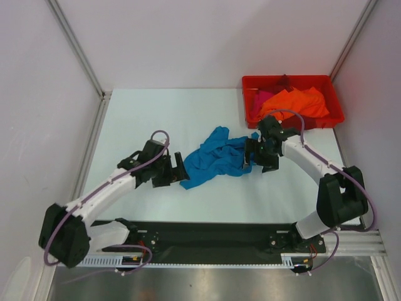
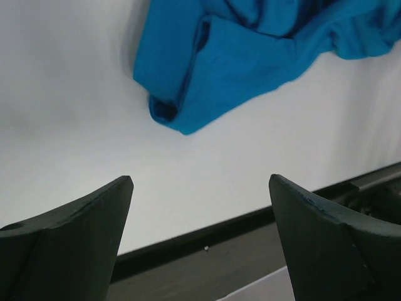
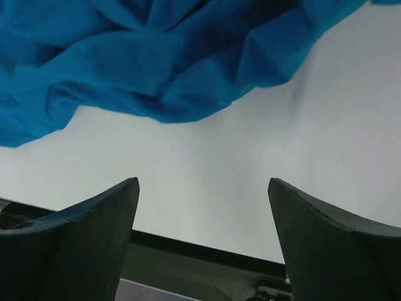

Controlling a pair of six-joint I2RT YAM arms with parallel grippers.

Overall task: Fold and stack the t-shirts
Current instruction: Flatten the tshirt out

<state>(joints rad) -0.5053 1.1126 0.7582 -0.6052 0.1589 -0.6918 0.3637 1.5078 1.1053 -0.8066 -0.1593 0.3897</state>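
Observation:
A teal-blue t-shirt (image 1: 213,157) lies crumpled in the middle of the white table. It also shows in the left wrist view (image 2: 238,56) and in the right wrist view (image 3: 150,56). My left gripper (image 1: 180,170) is open and empty just left of the shirt's lower corner. My right gripper (image 1: 249,154) is open and empty at the shirt's right edge. In both wrist views the jaws stand wide apart over bare table. An orange t-shirt (image 1: 296,102), a magenta-pink one (image 1: 262,98) and a dark red one (image 1: 283,80) lie bunched in the bin.
A red plastic bin (image 1: 335,94) stands at the back right of the table. White walls close in the left, back and right sides. A black rail (image 1: 207,235) runs along the near edge by the arm bases.

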